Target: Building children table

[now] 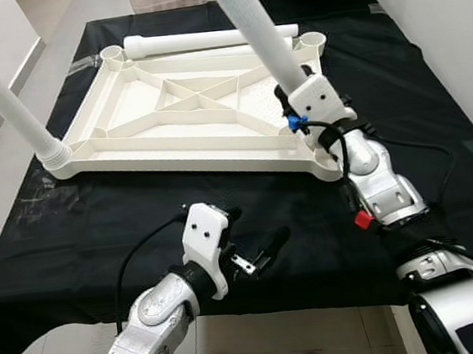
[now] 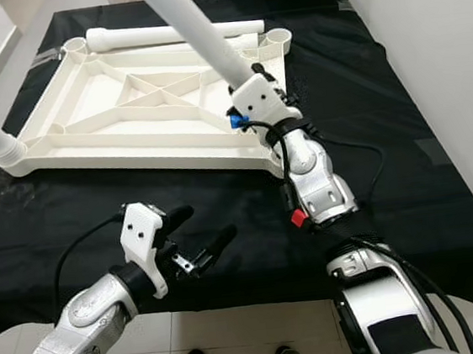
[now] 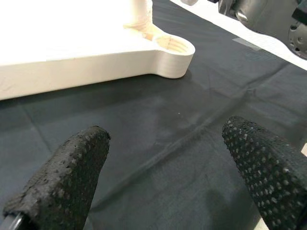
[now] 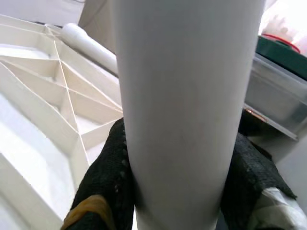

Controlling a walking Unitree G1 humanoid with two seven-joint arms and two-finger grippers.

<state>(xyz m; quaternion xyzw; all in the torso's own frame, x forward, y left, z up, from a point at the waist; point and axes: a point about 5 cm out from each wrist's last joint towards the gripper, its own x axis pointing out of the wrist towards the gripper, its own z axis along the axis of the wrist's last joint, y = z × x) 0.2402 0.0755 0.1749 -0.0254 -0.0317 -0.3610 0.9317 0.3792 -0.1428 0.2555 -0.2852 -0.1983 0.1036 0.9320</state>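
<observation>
Where lettering might be sought, no brand, label or writing can be read on any part.

Item 1: white plastic tabletop [image 1: 188,114], lying upside down on a black cloth [image 1: 99,234], ribbed underside up (diagonal and straight stiffening ribs, a round socket at each corner). Its long axis runs across the robot's view.

Item 2: white table leg [image 1: 256,27], a smooth round tube, clamped between the two black fingers of the right gripper [image 1: 289,95]. It is held in the air close to the near right corner socket, its long axis rising from there and leaning up and away toward the robot's left. The right wrist view shows the fingers [image 4: 108,182] pressed against both sides of the tube.

Item 3: second leg [image 1: 5,104], already seated in the near left corner socket, leaning out to the left with a ridged collar at its base.

Item 4: third leg [image 1: 205,39], loose, lying flat along the far edge of the tabletop, long axis left to right.

Item 5: left gripper [image 1: 261,249], hovering over the cloth near the front edge, fingers spread apart and holding nothing; its wrist view looks toward a corner socket [image 3: 172,45].
</observation>
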